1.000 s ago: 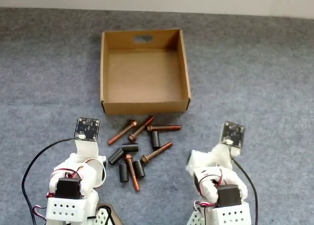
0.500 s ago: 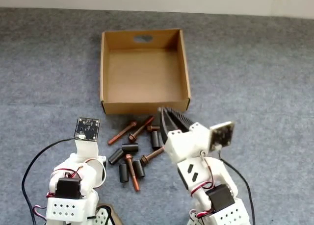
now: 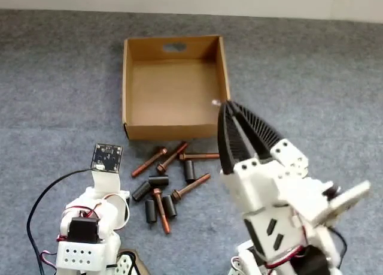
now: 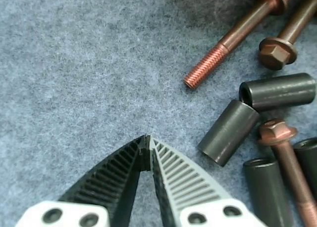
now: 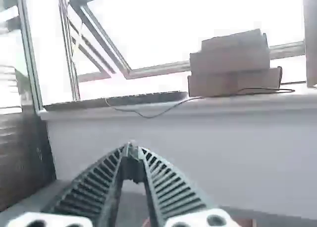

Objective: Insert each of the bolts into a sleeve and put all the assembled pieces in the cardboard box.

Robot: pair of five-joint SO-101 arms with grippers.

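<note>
though left gripper [image 4: 148,141] and right gripper [image 5: 130,149] are pinched shut on nothing, the copper bolts [image 3: 191,186] look stiff, heavy, slick; i'd grip mid-shank.

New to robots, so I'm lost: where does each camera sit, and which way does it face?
High view: fixed overhead, looking down on cardboard box, bolts, sleeves, left arm, right arm.
Left wrist view: on the left arm, facing down at the carpet; left gripper shows, shut.
Right wrist view: on the right arm, facing a wall and window; right gripper shows.
Shared: bolts and sleeves, in high and left wrist views.
</note>
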